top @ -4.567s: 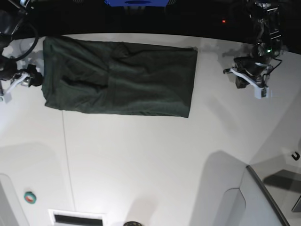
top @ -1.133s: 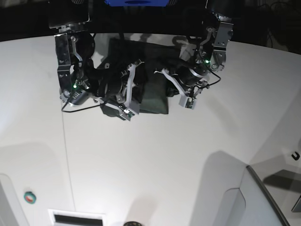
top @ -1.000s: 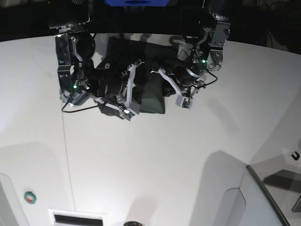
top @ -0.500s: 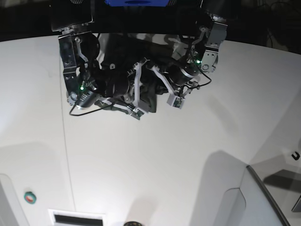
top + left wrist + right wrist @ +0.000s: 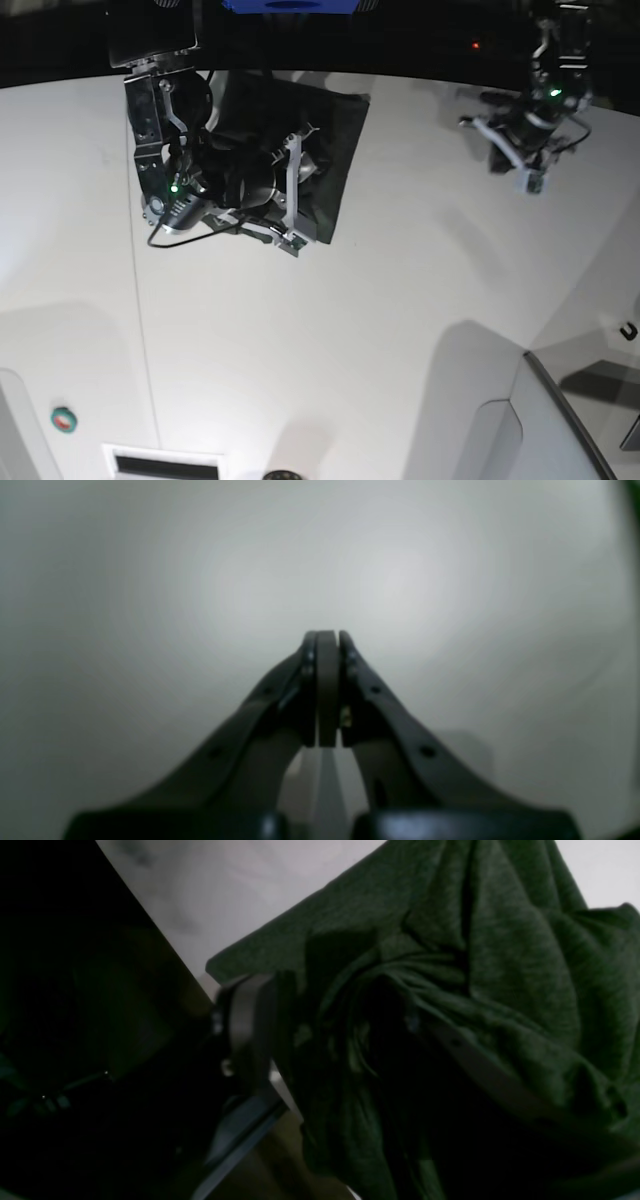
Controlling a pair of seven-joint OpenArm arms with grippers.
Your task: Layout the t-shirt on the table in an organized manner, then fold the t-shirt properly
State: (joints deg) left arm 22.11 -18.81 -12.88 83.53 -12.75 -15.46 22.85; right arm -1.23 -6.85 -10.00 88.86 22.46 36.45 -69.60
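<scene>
- Left wrist view: fingers [image 5: 327, 690] of the left gripper [image 5: 327, 636] pressed flat together, nothing between them. Only bare white table [image 5: 150, 580] beyond the tips, blurred. A sliver of dark green at the upper right corner; too little to identify.
- Right wrist view: fingers [image 5: 247, 1025] of the right gripper [image 5: 325, 1035] stand apart. The dark green t-shirt [image 5: 500, 965] is bunched in folds over and between them; one finger shows pale at left, the other is largely draped in cloth at right. Whether the cloth is pinched cannot be told. White table surface above left; the shirt's edge lies on it.
- Base view: shows what neither wrist view does, the whole layout. The t-shirt [image 5: 335, 140] lies as a folded dark block near the far edge of the table [image 5: 350, 330], the right gripper [image 5: 293, 190] over its near part. The left gripper [image 5: 528, 170] is well apart from the shirt, over bare table at the far right of the picture. Finger gaps are too small to judge here.
</scene>
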